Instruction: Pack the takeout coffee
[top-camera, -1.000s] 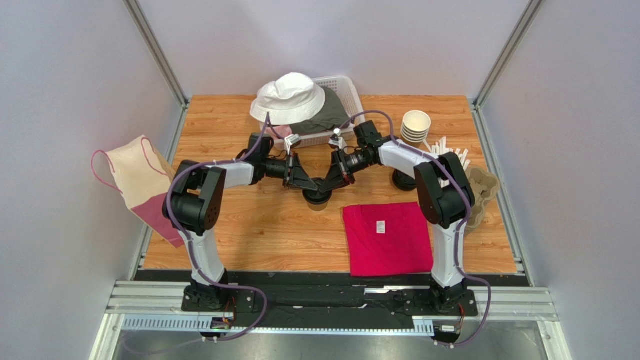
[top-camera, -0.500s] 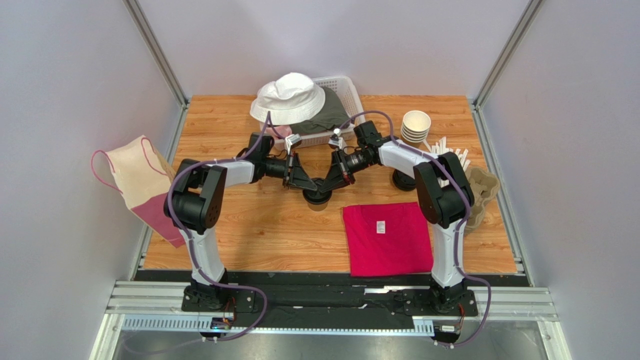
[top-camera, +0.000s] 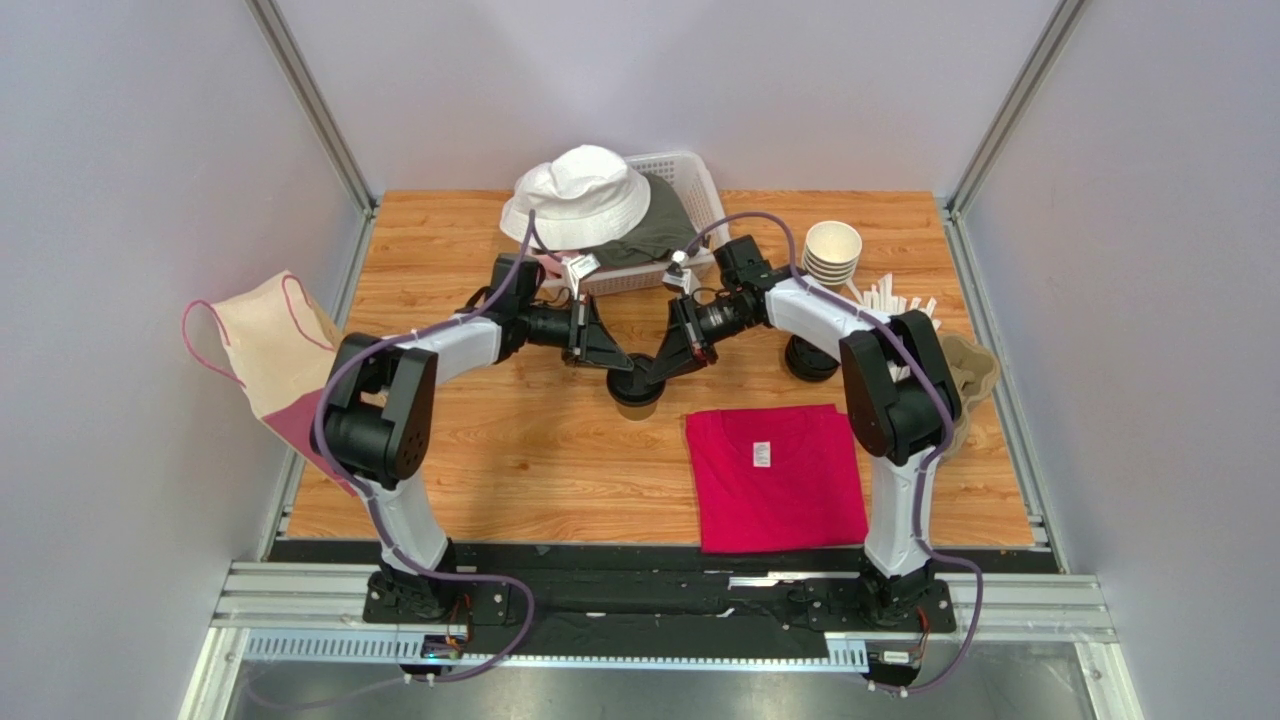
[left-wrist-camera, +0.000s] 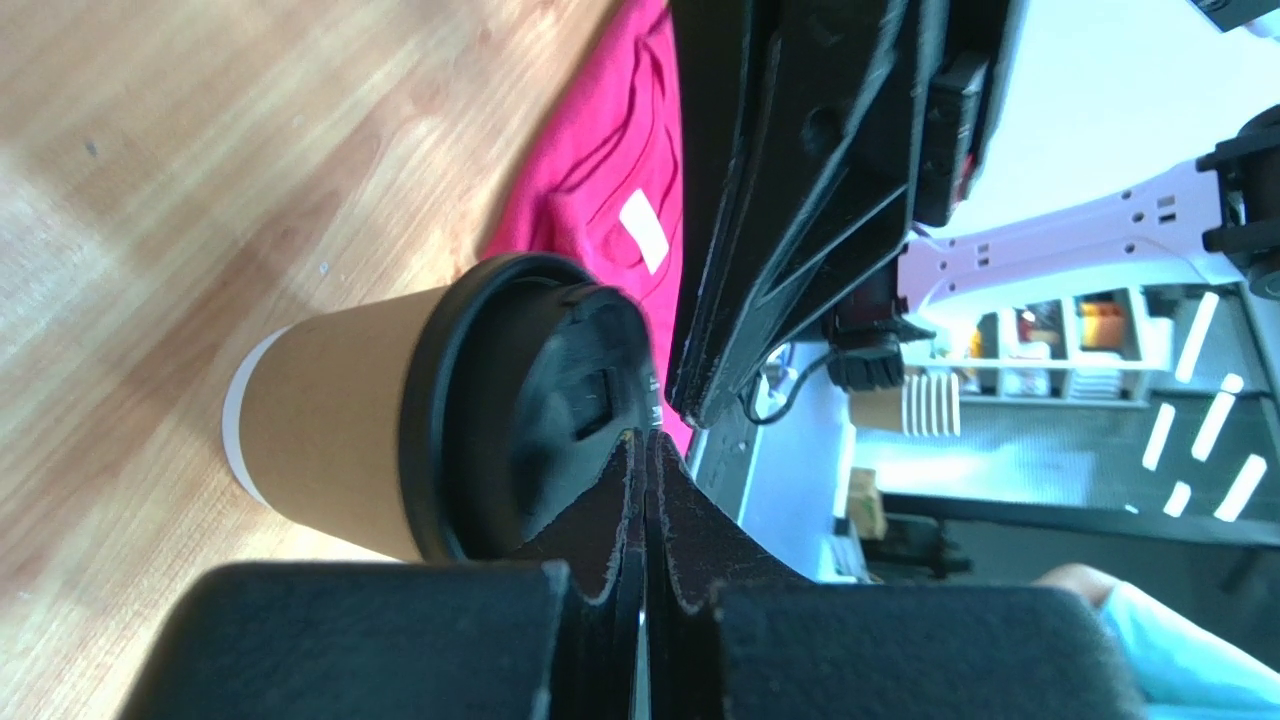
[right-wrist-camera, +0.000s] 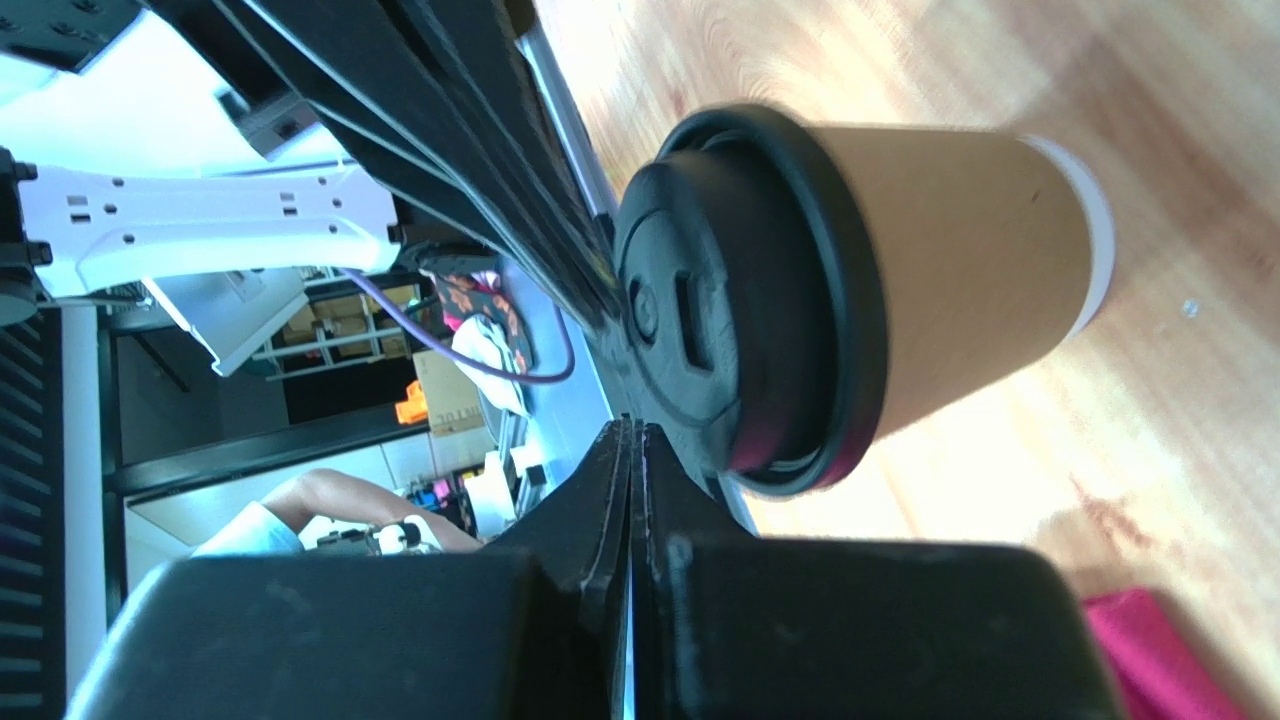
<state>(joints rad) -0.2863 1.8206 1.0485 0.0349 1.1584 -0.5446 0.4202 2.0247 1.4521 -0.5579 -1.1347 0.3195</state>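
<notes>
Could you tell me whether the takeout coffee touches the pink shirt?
Apart: the right wrist view shows bare wood between the takeout coffee and the pink shirt.

This looks like a robotics laboratory, not a home or a shop. The wooden surface (top-camera: 511, 465) stands inside a test cell with plain pale walls (top-camera: 135, 180) and aluminium posts (top-camera: 308, 98) at the corners. The left arm (top-camera: 394, 405) and the right arm (top-camera: 890, 393) are bolted to a metal rail (top-camera: 286, 600) at the near edge. Beyond the cell, the left wrist view shows storage shelves (left-wrist-camera: 1052, 338) with boxes on them and long ceiling lights (left-wrist-camera: 1241, 488). The right wrist view shows a person's arm (right-wrist-camera: 323, 503) in the room behind.
</notes>
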